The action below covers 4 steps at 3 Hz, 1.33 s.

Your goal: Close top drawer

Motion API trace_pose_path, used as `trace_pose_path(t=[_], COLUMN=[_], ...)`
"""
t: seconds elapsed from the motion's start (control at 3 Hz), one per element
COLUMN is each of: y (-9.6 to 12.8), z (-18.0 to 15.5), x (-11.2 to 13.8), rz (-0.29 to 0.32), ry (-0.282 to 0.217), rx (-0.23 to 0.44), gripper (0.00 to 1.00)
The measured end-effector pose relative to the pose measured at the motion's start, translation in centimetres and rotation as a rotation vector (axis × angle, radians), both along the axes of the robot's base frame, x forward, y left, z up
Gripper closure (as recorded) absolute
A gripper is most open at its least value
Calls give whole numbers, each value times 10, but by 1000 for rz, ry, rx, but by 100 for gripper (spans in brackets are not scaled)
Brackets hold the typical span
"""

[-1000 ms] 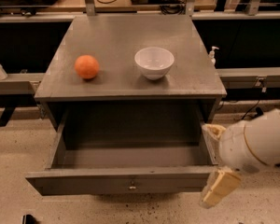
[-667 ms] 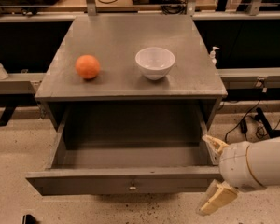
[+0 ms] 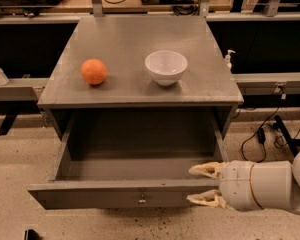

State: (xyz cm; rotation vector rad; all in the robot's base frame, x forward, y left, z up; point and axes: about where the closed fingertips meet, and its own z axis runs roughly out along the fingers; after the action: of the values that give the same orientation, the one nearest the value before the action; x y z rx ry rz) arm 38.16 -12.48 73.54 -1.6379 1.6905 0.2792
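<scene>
We find the pincer (image 3: 204, 184) low at the right of the view, on the end of a pale arm (image 3: 262, 186) that enters from the right edge. Its two fingers (image 3: 205, 170) are spread apart. One reaches over the interior of the top drawer (image 3: 105, 198), the other lies in front of the flat front panel, and the panel's right end sits between them. We cannot tell whether either finger touches the panel.

The top drawer stands open, extending left of the pincer. Its small silver knob (image 3: 141, 200) is just left of the lower finger. Above and behind the pincer, the grey surface (image 3: 130, 34) carries a white bowl (image 3: 165, 67) and, further left, an orange sphere (image 3: 94, 71).
</scene>
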Motion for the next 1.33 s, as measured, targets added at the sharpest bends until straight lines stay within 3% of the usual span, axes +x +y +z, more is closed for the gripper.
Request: trace_pose_path(t=[0.33,0.67,1.0,1.33], y=[-1,-1,-3,-2], z=[1,-28,-56,-79], x=[0,-7,-13,-17], rz=[-5,-46,-76,-85], ry=[4,31,28,58], rx=[-4,-9,-13,-26], gripper=[76,98,100,100])
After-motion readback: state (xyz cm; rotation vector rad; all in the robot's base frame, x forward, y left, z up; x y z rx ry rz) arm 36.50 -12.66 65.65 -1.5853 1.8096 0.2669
